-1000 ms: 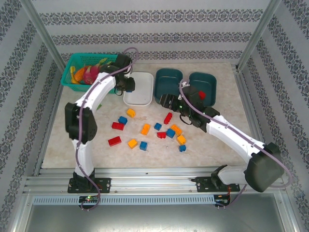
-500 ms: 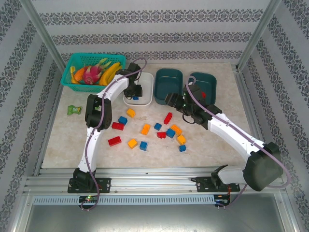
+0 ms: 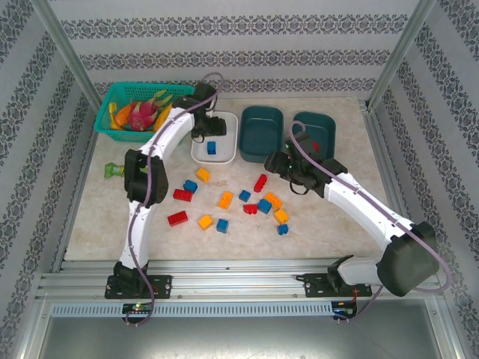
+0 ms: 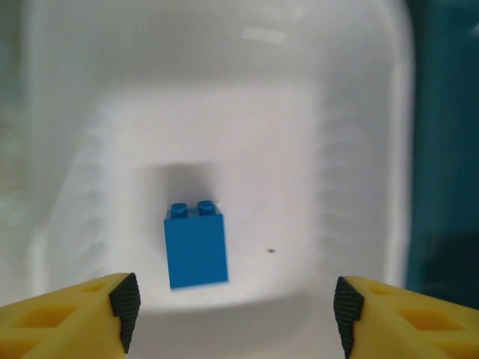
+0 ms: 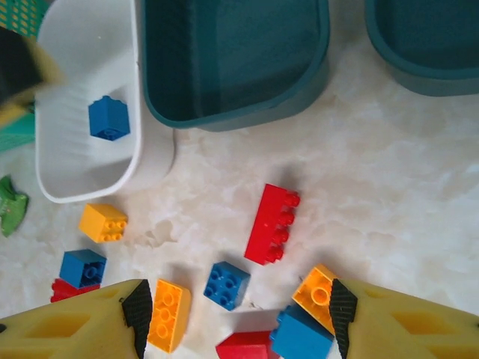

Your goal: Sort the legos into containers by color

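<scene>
Surface point(image 3: 359, 224): pale marbled top carrying all items.
Mesh basket point(image 3: 112, 97): turquoise, far left corner, holds toy fruit.
White tub point(image 3: 215, 159): leftmost of the row of three, just right of the basket; one blue brick point(image 4: 196, 245) inside, near its middle.
Teal tubs: middle one point(image 3: 262, 131) just beside the white tub; right one point(image 3: 318, 123) beside that.
Left pincer point(image 4: 233, 307): fingers wide apart, nothing held, above the white tub with the blue brick below the gap.
Right pincer point(image 5: 236, 307): fingers wide apart, nothing held, over the loose bricks in front of the middle teal tub.
Loose bricks point(image 3: 224, 200): red, blue and orange, scattered on the surface in front of the tubs; a long red brick point(image 5: 271, 223) lies nearest the middle teal tub.
Green wrapper point(image 3: 114, 170): crumpled, left of the bricks.
</scene>
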Action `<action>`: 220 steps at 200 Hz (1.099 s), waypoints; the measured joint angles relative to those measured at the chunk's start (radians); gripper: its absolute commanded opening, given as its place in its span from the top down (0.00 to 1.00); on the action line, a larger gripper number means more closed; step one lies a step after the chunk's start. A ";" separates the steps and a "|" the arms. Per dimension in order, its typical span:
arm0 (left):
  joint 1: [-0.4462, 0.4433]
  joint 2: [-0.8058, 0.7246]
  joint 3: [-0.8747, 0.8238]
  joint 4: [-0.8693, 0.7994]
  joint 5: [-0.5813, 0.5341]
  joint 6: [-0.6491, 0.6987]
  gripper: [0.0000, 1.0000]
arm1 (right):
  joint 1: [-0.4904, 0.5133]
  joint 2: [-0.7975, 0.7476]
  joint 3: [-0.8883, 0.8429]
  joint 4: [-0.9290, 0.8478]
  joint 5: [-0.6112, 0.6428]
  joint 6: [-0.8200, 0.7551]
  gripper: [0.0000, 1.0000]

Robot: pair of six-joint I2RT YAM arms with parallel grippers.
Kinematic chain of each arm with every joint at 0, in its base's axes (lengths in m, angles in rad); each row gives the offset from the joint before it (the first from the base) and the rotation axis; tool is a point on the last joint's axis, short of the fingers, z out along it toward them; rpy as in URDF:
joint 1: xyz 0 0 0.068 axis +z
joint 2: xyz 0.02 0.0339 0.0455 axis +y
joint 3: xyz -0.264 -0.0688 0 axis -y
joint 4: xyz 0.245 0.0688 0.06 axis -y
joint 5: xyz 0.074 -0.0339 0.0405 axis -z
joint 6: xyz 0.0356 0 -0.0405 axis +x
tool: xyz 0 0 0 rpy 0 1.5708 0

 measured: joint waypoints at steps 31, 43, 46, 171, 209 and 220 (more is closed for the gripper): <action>0.000 -0.325 -0.192 0.072 0.024 -0.026 0.22 | 0.005 -0.005 0.009 -0.146 0.003 -0.059 0.38; 0.000 -0.467 -0.316 0.119 0.045 -0.037 0.22 | 0.015 -0.014 0.006 -0.203 -0.001 -0.089 0.38; -0.001 -0.502 -0.350 0.131 0.053 -0.040 0.22 | 0.019 -0.016 0.004 -0.216 -0.006 -0.099 0.37; -0.269 -1.468 -1.440 0.313 0.114 -0.317 0.05 | 0.101 0.323 0.016 -0.437 -0.092 -0.430 0.32; -0.270 -1.479 -1.440 0.313 0.080 -0.343 0.06 | 0.100 0.393 0.055 -0.444 -0.063 -0.476 0.38; -0.270 -1.476 -1.440 0.313 0.077 -0.346 0.06 | 0.100 0.409 0.060 -0.443 -0.057 -0.483 0.40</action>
